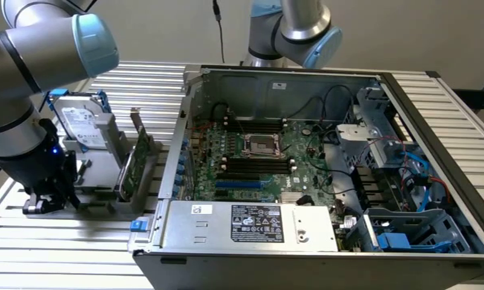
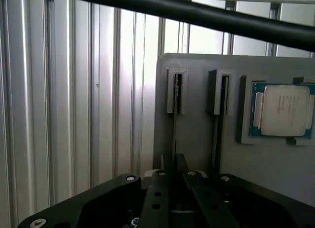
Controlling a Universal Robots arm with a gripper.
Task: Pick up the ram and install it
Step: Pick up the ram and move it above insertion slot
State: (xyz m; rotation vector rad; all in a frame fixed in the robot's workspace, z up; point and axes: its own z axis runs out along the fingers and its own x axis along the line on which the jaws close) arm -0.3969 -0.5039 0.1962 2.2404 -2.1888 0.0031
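In the exterior view the arm reaches down at about eight o'clock, and its pincer is lowered onto the near end of a grey holder on the slatted worktop. A hard drive with blue rails and a green expansion card stand upright in the same holder, toward one o'clock from the pincer. The open computer case lies at three o'clock of the holder, with its motherboard exposed.

In the wrist view the pincer is clenched, its black fingers drawn narrow on the ram. The ram is seen edge-on as a thin dark line standing upright in a slot of the holder. A second stick stands in the neighbouring slot, just beside the first. Beyond that slot a processor chip lies flat in a recess. A black cable crosses in front of the worktop's slats.
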